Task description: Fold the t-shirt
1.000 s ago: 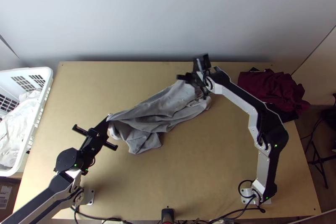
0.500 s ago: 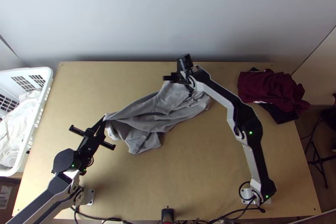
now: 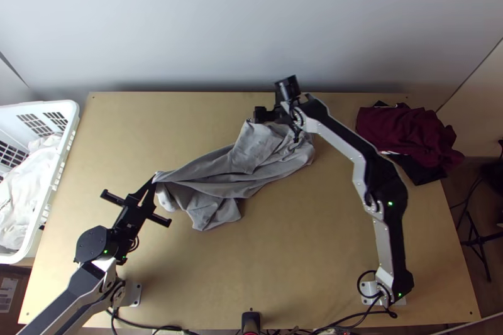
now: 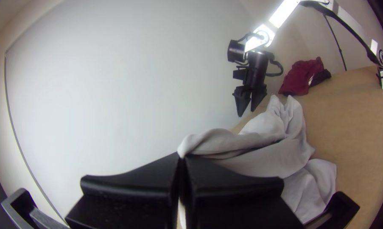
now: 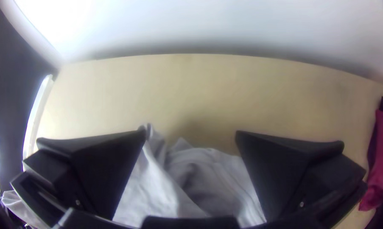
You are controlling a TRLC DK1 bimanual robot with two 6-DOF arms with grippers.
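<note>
While the left gripper [image 4: 182,157] is pinching a corner of the t-shirt [image 3: 264,146], its fingers closed on the cloth, the right gripper [image 4: 247,112] is hanging over the opposite end with its fingers spread wide and nothing between them. Honestly, the views aren't making it clear whether those open fingers are brushing the fabric or sitting just above it.

The shirt itself is lying bunched and twisted around the middle of the table [image 3: 352,228], more rope than rectangle tbh. Its long axis is running diagonally, from the held corner by the left arm up toward the table's far edge. So from the left gripper, the rest of the cloth is stretching away to the far right, and the right gripper is being the nearer one to that loose end. I'm guessing the next move is hinging on that: getting a second grip there, then pulling it straight.

Over on the left edge, a white basket [image 3: 55,184] is holding crumpled white laundry [image 3: 28,175]. Off to the far right, a maroon garment [image 3: 402,127] is lying heaped on a black cloth [image 3: 427,173].
</note>
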